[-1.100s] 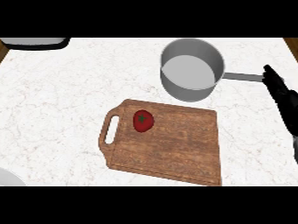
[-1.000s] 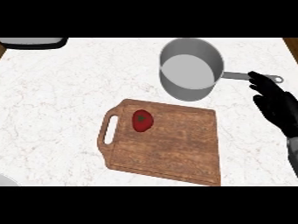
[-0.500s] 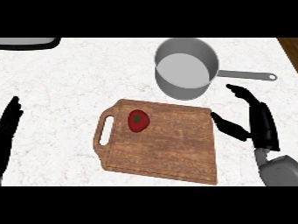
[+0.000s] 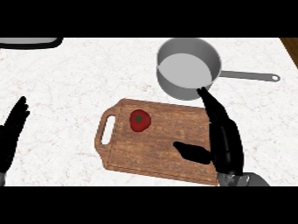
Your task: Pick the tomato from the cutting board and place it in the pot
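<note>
Tomato (image 4: pixel 140 120) left of right hand's (image 4: pixel 223 144) fingers (image 4: pixel 214 109)

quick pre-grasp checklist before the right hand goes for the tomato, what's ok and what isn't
1. Tomato lies on the cutting board, nothing covering it: ok.
2. Right hand is open, fingers straight and thumb spread, ready to close: ok.
3. Right hand is at the tomato: not ok; it is over the board's right side, with bare board between it and the tomato.
4. Pot is upright with its mouth open and nothing seen inside: ok.
5. Left hand is out of the way, open at the left edge, off the board: ok.
6. Height of the right hand above the board: cannot tell.
</note>
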